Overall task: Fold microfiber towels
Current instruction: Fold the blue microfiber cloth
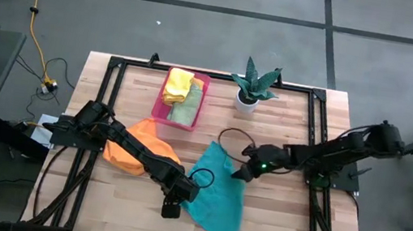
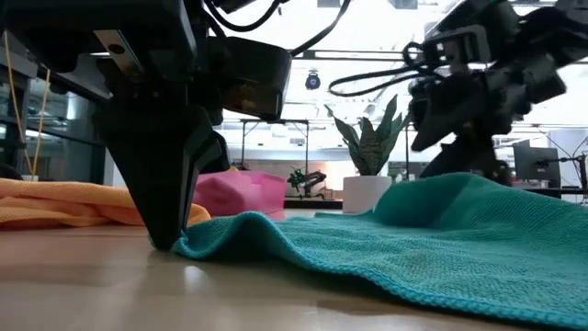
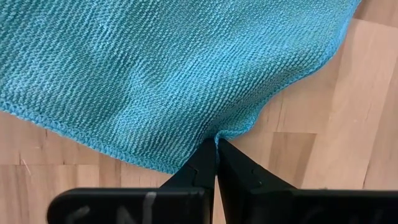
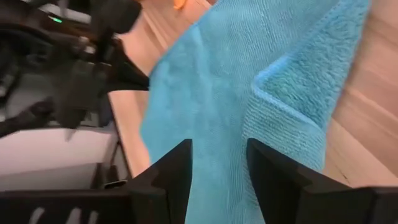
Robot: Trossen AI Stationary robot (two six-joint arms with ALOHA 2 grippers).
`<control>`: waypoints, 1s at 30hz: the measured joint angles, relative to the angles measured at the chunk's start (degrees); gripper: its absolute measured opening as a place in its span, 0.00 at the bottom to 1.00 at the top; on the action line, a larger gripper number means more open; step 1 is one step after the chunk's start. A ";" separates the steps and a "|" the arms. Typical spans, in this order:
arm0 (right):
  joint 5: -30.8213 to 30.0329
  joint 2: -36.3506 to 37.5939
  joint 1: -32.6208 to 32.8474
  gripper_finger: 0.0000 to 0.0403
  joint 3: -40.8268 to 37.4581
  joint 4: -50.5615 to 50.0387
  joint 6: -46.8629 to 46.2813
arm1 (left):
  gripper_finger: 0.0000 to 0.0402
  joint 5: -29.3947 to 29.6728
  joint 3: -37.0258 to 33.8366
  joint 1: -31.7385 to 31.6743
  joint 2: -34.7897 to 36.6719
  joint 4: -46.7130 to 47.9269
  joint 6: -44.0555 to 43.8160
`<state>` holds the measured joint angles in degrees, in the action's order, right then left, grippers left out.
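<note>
Teal towel (image 1: 217, 192) sprawls on the wooden worktop (image 1: 280, 225) (grey floor around); left tool (image 3: 216, 144) pinches its seven-o'clock edge, right tool (image 4: 219, 163) released at one o'clock.

The near-left part of the pale wooden plank table (image 1: 96, 197) lay bare, giving open passage. The spread teal microfiber towel (image 1: 215, 195) covered the near middle, with the left gripper (image 1: 171, 207) planted at its left edge and its dark arm slanting across the crumpled orange microfiber towel (image 1: 136, 148). The right gripper (image 1: 241, 172) stood over the teal towel's far corner. At the far edge, the pink rectangular plastic tray (image 1: 199, 102) and the white-potted green plant (image 1: 252, 85) blocked the middle, with a narrow gap between them.
</note>
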<state>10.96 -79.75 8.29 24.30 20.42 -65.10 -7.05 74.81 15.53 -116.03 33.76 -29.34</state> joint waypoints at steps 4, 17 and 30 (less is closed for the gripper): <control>2.15 -6.42 0.00 0.34 4.94 -3.21 2.84 | 0.00 -0.04 0.01 0.00 0.00 0.02 0.09; -0.45 -20.25 0.00 0.34 17.43 -4.29 8.63 | 0.00 -0.40 0.04 0.35 0.00 0.49 0.04; -7.39 -5.39 1.07 0.34 22.63 -30.58 32.68 | 0.00 -0.85 0.04 0.37 0.00 0.44 0.00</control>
<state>3.57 -85.15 9.37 46.94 -10.17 -32.42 -7.90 74.85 15.90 -116.03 34.19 -29.34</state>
